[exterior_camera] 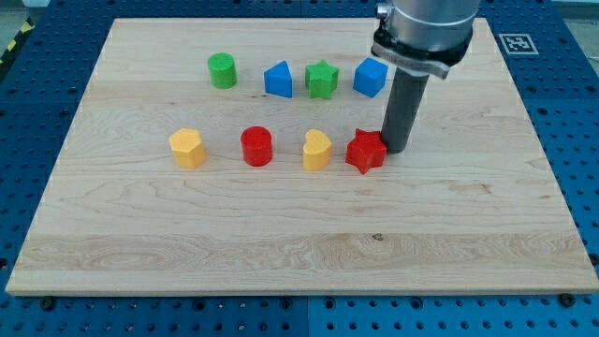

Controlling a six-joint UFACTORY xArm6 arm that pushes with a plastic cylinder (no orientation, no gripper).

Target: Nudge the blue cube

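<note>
The blue cube sits in the upper row, at that row's right end, near the view's top. My tip rests on the board just right of the red star block, close to touching it. The tip is below the blue cube and a little to its right, well apart from it. The rod rises from the tip to the arm's grey body at the view's top, which stands just right of the cube.
The upper row also holds a green cylinder, a blue triangular block and a green star. The lower row holds a yellow block, a red cylinder and a yellow block. The wooden board lies on a blue pegboard.
</note>
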